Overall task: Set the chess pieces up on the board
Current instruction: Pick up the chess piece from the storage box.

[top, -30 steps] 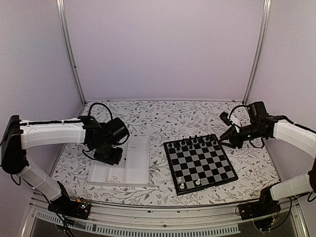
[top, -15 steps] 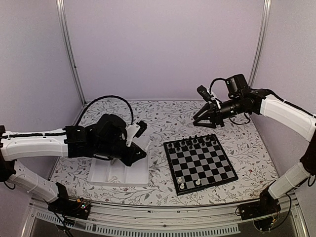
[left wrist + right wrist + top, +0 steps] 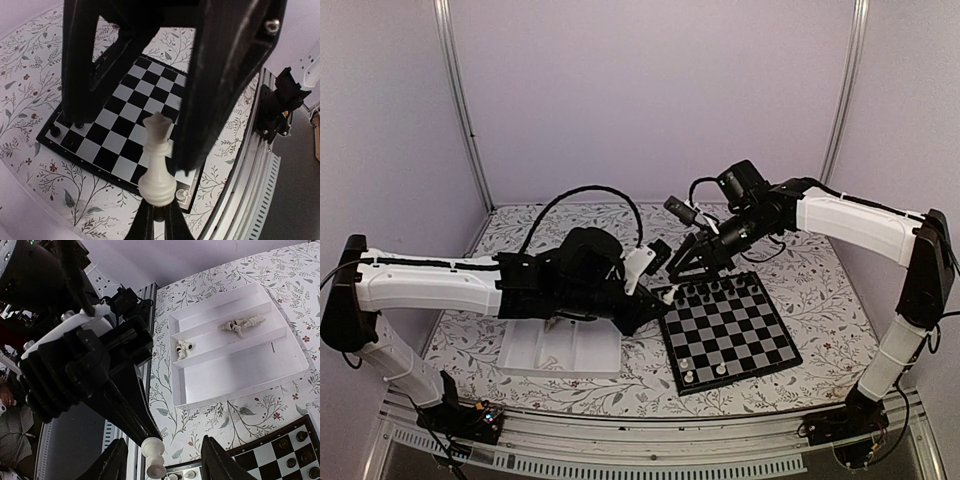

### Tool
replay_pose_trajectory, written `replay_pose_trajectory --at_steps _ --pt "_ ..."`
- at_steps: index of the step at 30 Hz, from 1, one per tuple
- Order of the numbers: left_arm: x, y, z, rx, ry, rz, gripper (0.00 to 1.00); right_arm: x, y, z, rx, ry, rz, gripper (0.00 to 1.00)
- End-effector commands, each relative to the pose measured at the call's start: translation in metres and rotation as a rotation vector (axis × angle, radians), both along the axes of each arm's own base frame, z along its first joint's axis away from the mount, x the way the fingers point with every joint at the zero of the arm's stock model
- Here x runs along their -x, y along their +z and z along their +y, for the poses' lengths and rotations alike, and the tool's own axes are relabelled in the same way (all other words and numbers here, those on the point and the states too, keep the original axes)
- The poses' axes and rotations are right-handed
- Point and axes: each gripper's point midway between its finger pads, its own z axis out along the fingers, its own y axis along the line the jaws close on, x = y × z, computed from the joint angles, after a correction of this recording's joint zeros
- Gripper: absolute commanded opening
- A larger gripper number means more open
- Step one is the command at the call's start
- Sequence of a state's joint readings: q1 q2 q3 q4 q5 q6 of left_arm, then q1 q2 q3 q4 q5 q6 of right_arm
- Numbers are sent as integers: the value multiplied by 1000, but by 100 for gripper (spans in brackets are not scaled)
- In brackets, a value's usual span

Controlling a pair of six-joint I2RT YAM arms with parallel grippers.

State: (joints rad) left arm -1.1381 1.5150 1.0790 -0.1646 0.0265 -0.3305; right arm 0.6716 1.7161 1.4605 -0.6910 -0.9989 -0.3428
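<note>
My left gripper (image 3: pixel 158 214) is shut on the base of a cream-white chess piece (image 3: pixel 157 162), holding it up in the air over the left edge of the board (image 3: pixel 125 117). My right gripper (image 3: pixel 165 462) stands open facing it. Its fingers (image 3: pixel 116 460) straddle the same white piece (image 3: pixel 153 459) without touching it. In the top view the left gripper (image 3: pixel 655 297) and the right gripper (image 3: pixel 677 268) meet at the far-left corner of the board (image 3: pixel 730 328). Black pieces (image 3: pixel 712 290) fill the far rows. A few white pieces (image 3: pixel 704 372) stand on the near rows.
The white compartment tray (image 3: pixel 570 345) lies left of the board, under the left arm. It holds several white pieces (image 3: pixel 242 324) in its middle compartment. The aluminium table rail (image 3: pixel 650 440) runs along the near edge.
The left arm has swung right from the tray to the board's edge with the white piece. The right arm has swept left across the board to meet it, and its jaws have widened.
</note>
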Motion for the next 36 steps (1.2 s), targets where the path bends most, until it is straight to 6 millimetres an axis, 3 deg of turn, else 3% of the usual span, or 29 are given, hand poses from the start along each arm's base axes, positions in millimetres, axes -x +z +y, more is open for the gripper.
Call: replay_pose_trajectory --at_steps 1,8,11,15,20,25,27,31,36 --pt "2 22 -13 63 -31 -48 0 11 -2 -3 9 6 21 53" --pt "1 21 -13 60 -25 -53 0 14 -5 -3 10 15 34 44" --pt "0 18 -11 51 -15 -49 0 14 -5 -3 6 18 40 33" --pt "-1 15 -9 37 -4 -44 0 18 -4 -3 -8 33 57 9" --pt "-19 -2 4 -66 103 -63 0 14 -2 -9 13 0 -11 0" --pt "-22 -24 11 -151 116 -51 0 -10 8 -39 49 -125 -170 0" --pt "-26 -31 18 -182 135 -46 0 -19 1 -58 92 -186 -215 0" --pt "-41 -33 32 -193 180 -33 0 -16 -28 -92 225 -242 -340 0" --pt "-55 -27 43 -188 212 -35 0 3 -64 -133 358 -269 -430 0"
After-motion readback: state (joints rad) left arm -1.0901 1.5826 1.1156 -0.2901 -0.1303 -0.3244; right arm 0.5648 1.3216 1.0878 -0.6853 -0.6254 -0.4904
